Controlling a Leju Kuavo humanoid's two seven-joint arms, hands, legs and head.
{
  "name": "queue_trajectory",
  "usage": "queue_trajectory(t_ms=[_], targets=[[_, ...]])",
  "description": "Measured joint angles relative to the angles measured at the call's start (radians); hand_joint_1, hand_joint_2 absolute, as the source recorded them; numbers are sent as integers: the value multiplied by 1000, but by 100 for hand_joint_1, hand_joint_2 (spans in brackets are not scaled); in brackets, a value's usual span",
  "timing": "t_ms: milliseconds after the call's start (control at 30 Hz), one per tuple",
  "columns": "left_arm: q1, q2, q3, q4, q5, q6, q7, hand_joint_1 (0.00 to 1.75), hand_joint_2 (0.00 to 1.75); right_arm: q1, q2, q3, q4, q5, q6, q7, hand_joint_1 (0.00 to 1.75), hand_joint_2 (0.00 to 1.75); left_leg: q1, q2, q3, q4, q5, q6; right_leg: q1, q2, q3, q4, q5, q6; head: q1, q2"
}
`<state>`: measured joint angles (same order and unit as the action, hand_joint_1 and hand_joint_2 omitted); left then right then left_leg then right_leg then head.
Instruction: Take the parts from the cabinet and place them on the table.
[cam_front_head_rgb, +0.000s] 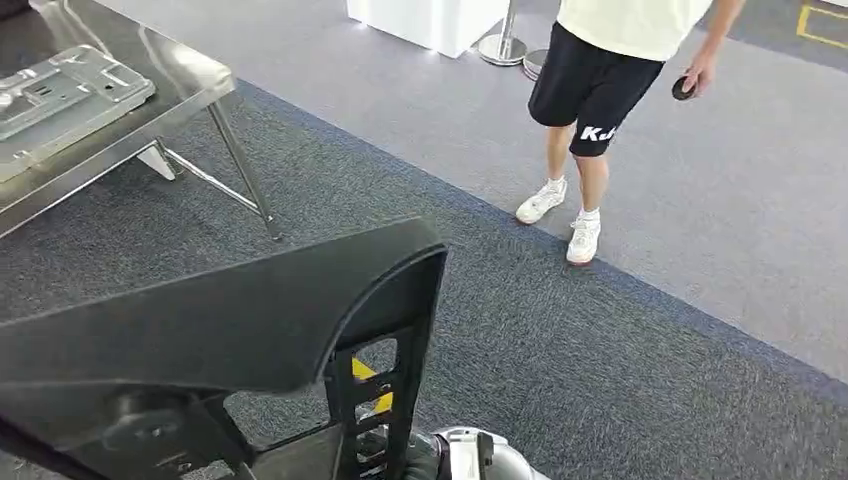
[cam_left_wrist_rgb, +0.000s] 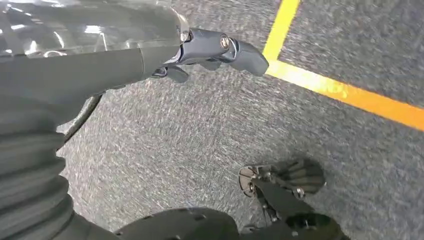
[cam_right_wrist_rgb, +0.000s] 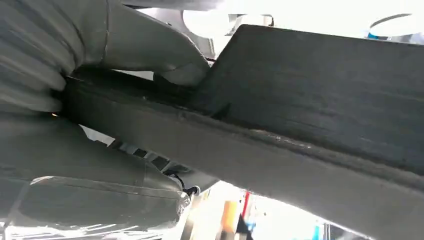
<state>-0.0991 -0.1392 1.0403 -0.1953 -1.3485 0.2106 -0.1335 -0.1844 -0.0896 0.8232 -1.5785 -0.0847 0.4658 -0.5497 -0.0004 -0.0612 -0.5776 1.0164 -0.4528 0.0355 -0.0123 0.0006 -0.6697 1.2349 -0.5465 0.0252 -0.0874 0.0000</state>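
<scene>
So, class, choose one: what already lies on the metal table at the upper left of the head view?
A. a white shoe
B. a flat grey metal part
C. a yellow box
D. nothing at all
B: a flat grey metal part with cut-outs lies on the metal table.

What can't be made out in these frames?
- Black part: its near end runs off the head view's bottom edge.
- Right hand: in the right wrist view the part hides most of its fingers.
- Person: cut off above the waist by the head view's top edge.
- Table: cropped at the left edge.
</scene>
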Motion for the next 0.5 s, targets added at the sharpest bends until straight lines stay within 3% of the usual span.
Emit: queue_trajectory(t_ms=[33, 67, 100, 133, 200, 233, 267, 300, 367, 400, 433, 467, 500], targets=[[0, 0, 0, 0, -1, 2, -2, 0, 175, -1, 0, 4, 0, -2, 0, 1, 175, 175, 0, -13, 2, 1, 0, -1, 0, 12, 40, -88, 48, -6, 0, 0], [-1, 0, -1, 0, -6, 3, -2, 0, 175, -3, -2, 8, 0, -3, -1, 1, 175, 175, 1, -24, 2, 1, -1, -2, 0, 53, 80, -179, 87, -13, 0, 0], [-3, 0, -3, 0, -13, 3, 2, 0, 175, -2, -3, 11, 0, -5, -3, 1, 175, 175, -5, -34, -2, 6, -3, -7, -2, 81, 93, -210, 75, -16, 0, 0], [-2, 0, -8, 0, -16, 3, 7, 0, 175, 0, -6, 15, 0, -6, -6, 0, 175, 175, 0, -46, -7, 4, 0, -14, 0, 67, 92, -213, 77, -14, 0, 0], [3, 0, -15, 0, -24, -2, 9, 0, 175, 1, -8, 21, 0, -6, -16, -1, 175, 175, 7, -60, -9, -2, 3, -26, 6, 56, 92, -215, 76, -20, 0, 0], [7, 0, -15, 0, -22, -4, 9, 0, 175, 2, -8, 26, -1, -5, -17, -1, 175, 175, 1, -66, -12, -2, 1, -34, -4, 45, 98, -228, 82, -29, 0, 0], [7, 0, -15, 0, -21, -3, 9, 0, 175, 0, -7, 31, -2, -5, -15, 0, 175, 175, 2, -16, -13, 13, -10, -35, -3, 31, 105, -236, 85, -33, 0, 0], [5, 0, -16, 0, -21, -3, 11, 0, 175, 0, -7, 35, -2, -5, -13, 2, 175, 175, 0, 25, -33, 56, -42, -40, -2, 19, 108, -239, 84, -41, 0, 0], [3, 0, -16, 0, -18, 0, 8, 0, 175, 0, -7, 42, -4, -11, -10, 10, 175, 175, 6, 43, -107, 210, -120, -48, 1, -9, 109, -239, 81, -46, 0, 0], [1, 1, -16, 0, -15, 3, 3, 0, 175, 0, -7, 43, -4, -16, -9, 17, 175, 175, 7, 44, -139, 277, -143, -53, 1, -24, 109, -239, 79, -46, 0, 0], [0, 1, -16, 0, -14, 3, -2, 0, 175, -1, -7, 45, -3, -24, -8, 20, 175, 175, 10, 45, -152, 306, -143, -57, 1, -37, 110, -239, 77, -45, 0, 0], [0, 1, -16, 0, -14, 4, -3, 0, 175, -2, -7, 45, 0, -32, -4, 22, 175, 175, 13, 48, -140, 286, -121, -60, 1, -50, 111, -238, 76, -44, 0, 0], [1, 2, -16, 0, -19, 4, -2, 0, 175, -4, -7, 45, 3, -36, -1, 21, 175, 175, 15, 56, -105, 220, -81, -63, 0, -61, 114, -238, 73, -42, 0, 0]])
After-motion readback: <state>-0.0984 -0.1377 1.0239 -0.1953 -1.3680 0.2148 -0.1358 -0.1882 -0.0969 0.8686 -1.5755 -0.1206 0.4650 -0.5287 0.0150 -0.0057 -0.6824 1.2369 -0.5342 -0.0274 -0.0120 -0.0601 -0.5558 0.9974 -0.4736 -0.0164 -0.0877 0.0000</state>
